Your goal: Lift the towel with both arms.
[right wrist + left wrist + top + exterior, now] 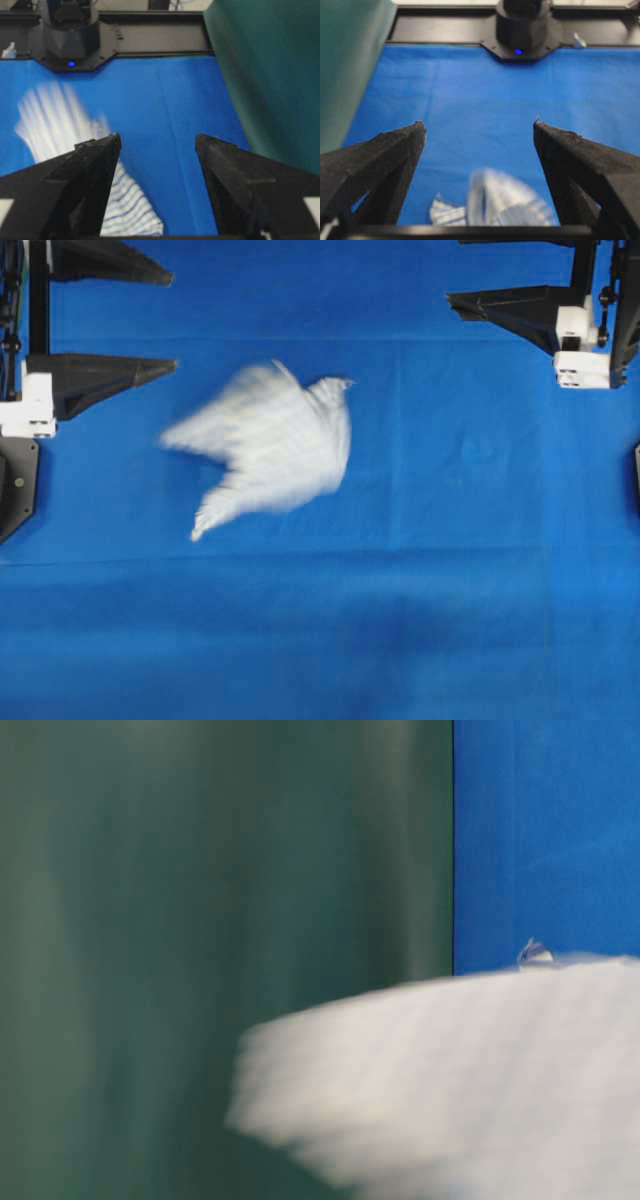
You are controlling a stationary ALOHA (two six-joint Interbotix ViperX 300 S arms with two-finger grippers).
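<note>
The left end effector [170, 322] and right end effector [450, 270] look alike — matte black, with long triangular fingers [395, 150] that taper to points and have a rough, grainy surface. White plastic blocks [28, 405] sit at the finger roots. Each arm's base [520, 27] is a black angular housing carrying a small blue light [518, 51].

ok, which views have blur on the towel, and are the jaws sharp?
Overhead: the towel is smeared, its edges soft, while the table cover stays crisp. Table-level: towel blurred and very close, stripes barely visible. Both wrist views: towel streaked, left gripper and right gripper jaws sharp and apart.
</note>
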